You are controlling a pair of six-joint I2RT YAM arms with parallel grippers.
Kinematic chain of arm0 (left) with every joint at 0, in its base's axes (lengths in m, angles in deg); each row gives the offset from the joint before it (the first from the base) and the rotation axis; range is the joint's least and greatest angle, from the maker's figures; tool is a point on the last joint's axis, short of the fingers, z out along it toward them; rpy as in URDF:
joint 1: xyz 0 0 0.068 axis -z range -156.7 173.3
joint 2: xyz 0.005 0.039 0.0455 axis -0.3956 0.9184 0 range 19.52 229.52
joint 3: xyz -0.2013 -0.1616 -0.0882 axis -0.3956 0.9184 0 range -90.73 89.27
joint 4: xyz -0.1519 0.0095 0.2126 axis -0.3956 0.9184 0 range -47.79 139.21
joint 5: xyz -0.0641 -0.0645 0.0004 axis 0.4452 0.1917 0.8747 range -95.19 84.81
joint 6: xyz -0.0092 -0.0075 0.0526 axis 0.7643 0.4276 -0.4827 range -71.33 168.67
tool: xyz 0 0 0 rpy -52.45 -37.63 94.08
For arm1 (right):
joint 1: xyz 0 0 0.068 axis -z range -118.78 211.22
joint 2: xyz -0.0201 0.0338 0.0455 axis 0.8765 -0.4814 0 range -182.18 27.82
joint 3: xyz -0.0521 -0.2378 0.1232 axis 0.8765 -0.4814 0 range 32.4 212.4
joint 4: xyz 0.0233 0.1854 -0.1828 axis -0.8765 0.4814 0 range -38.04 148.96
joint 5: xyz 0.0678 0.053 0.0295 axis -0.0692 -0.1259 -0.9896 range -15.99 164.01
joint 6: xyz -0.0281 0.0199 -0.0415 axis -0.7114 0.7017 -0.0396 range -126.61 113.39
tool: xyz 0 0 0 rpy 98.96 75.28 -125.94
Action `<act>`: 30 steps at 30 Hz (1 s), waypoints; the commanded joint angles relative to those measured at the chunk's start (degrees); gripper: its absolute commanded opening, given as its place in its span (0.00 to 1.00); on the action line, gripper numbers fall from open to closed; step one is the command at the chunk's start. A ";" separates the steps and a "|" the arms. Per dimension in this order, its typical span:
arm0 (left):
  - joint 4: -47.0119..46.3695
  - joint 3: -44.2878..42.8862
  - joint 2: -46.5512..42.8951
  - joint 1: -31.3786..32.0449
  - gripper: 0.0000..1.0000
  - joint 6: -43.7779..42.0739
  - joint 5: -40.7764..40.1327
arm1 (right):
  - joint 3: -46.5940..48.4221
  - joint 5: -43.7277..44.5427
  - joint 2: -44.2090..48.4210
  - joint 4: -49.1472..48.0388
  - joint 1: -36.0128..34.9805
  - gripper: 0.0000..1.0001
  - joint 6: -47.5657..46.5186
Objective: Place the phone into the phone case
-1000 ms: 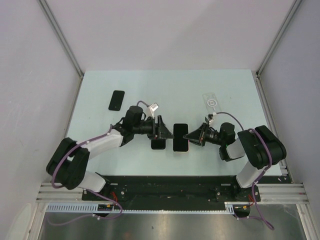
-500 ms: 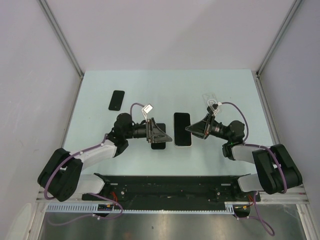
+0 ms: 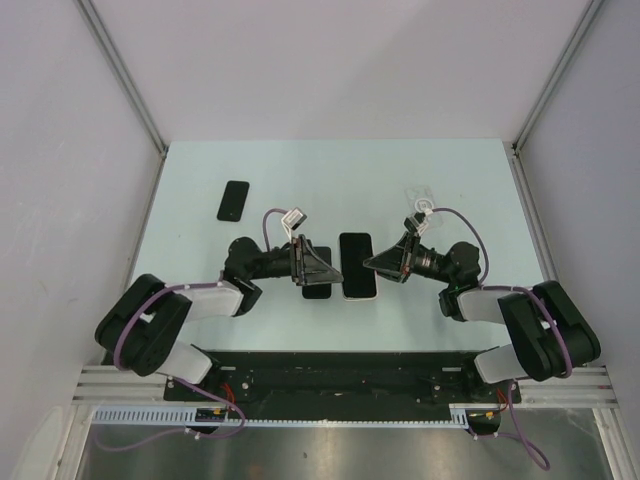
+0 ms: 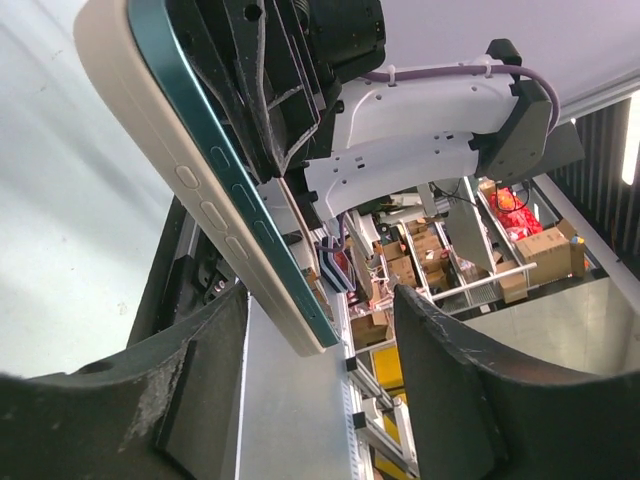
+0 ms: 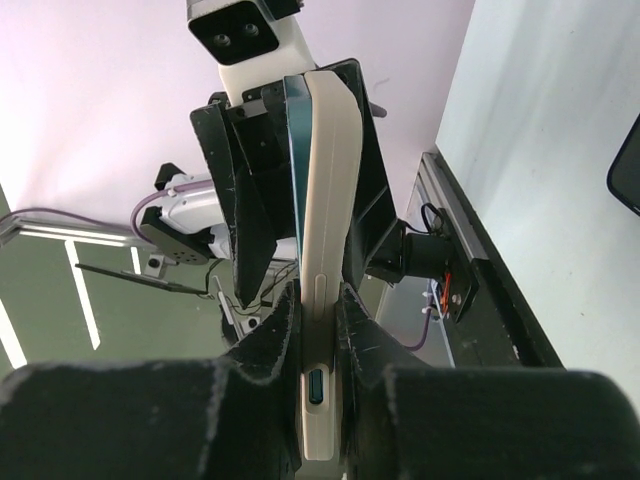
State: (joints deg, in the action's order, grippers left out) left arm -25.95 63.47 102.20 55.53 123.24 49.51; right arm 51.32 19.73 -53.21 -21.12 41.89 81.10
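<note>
A dark teal-edged phone (image 3: 356, 262) sits in a cream case (image 3: 347, 293) and is held up flat at the table's middle. My right gripper (image 3: 374, 265) is shut on its right side. In the right wrist view, the fingers (image 5: 285, 310) clamp the cream case (image 5: 325, 160), and the phone's teal edge (image 5: 298, 150) shows. My left gripper (image 3: 335, 271) is open at the case's left side. In the left wrist view, the case (image 4: 200, 190) and the phone's edge (image 4: 235, 170) hang just ahead of the open left gripper (image 4: 320, 300).
A second black phone (image 3: 317, 287) lies flat under my left gripper. A third black phone (image 3: 234, 200) lies at the far left. A clear case (image 3: 424, 203) lies at the far right, beside the right arm's cable.
The cased phone has moved away from the near edge, then slightly left, still in the right gripper. The left gripper has stayed open and shifted with it.
</note>
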 commanded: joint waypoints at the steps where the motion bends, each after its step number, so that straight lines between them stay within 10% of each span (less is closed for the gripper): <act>1: -5.32 0.05 1.43 0.73 0.61 1.20 0.67 | 1.12 1.81 -0.88 -17.36 -0.18 0.02 -0.78; 14: 11.24 -1.62 -0.58 1.17 0.00 -7.74 -1.52 | 0.95 2.34 -1.41 -16.75 0.00 0.09 -0.95; 19: 32.37 -5.83 -6.03 1.43 0.00 -20.57 -6.00 | 0.95 2.16 1.49 -10.10 -0.80 0.11 -4.72; 24: 39.85 -7.42 -9.98 1.35 0.47 -23.85 -9.17 | 0.95 1.38 5.71 -2.09 -1.49 0.02 -10.26; 30: 37.32 -7.42 -10.78 1.00 0.59 -22.27 -8.47 | -0.11 -0.12 10.63 5.03 -2.64 0.02 -14.31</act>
State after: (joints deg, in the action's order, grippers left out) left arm 10.05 57.68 92.49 56.77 103.87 42.91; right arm 51.10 21.06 -46.52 -17.51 40.45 69.55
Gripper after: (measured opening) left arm 0.575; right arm 0.136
